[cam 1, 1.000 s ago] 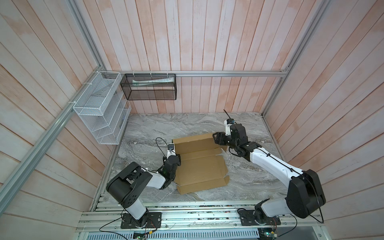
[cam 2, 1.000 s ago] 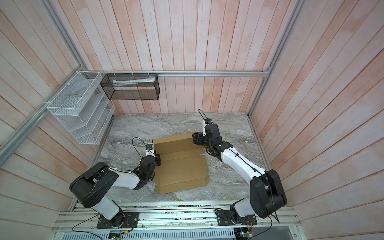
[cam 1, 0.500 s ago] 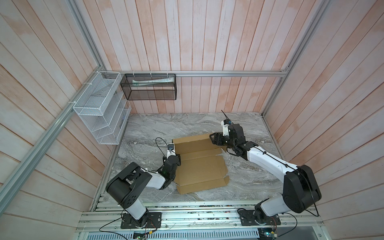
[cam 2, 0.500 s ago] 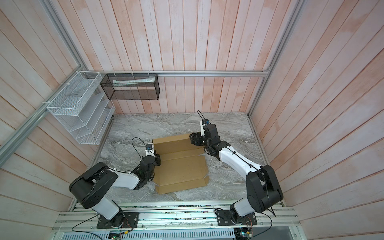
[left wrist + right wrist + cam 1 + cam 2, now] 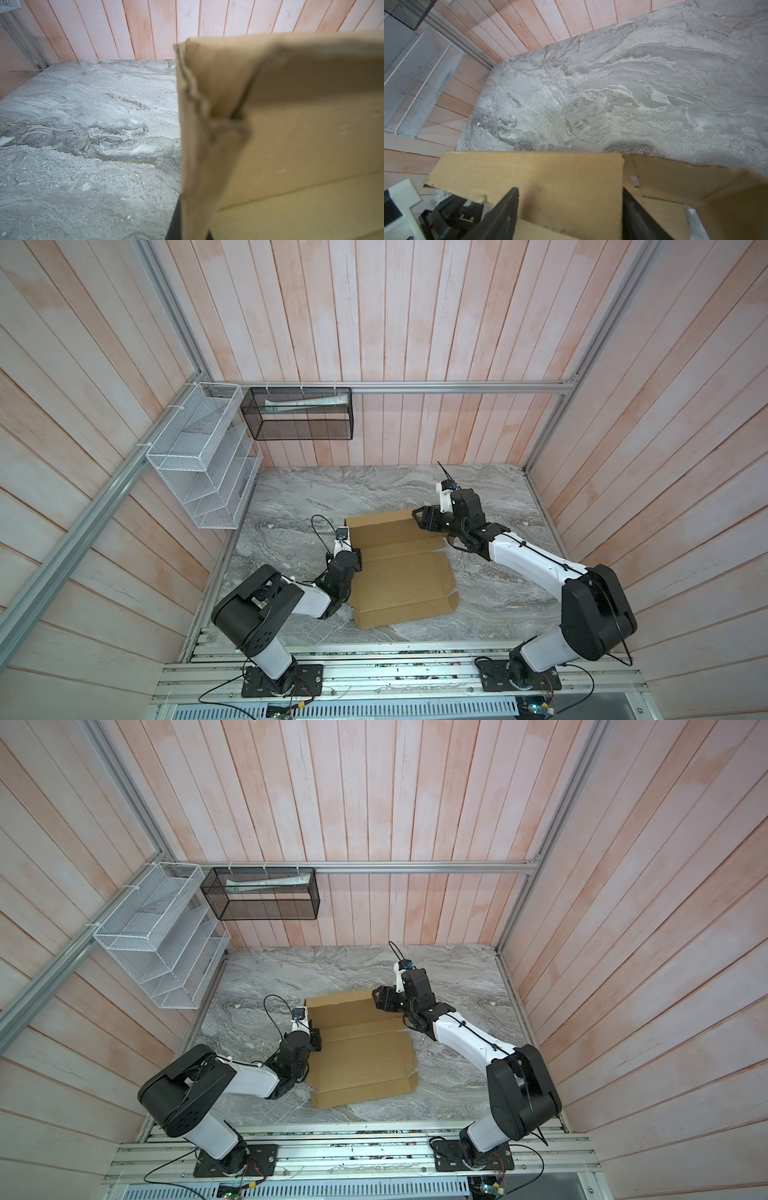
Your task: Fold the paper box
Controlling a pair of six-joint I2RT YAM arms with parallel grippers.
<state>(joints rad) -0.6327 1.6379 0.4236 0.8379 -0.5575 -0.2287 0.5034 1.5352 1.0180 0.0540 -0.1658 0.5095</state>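
Sliding left since a second earlier, the right gripper point(image 5: 420, 517) reached the far right corner of the paper box point(image 5: 401, 576). Its jaws stood apart, with the raised far flap between its fingers point(image 5: 506, 209). Meanwhile the left gripper point(image 5: 358, 561) stayed pinched tight on the box's left edge. The box lay mid-way across the table point(image 5: 299, 497), between both arms.

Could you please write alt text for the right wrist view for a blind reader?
A raised tan flap of the paper box fills the foreground between the right gripper's open black jaws. Beyond lie the grey marble table and a white mesh rack on the pink wall.
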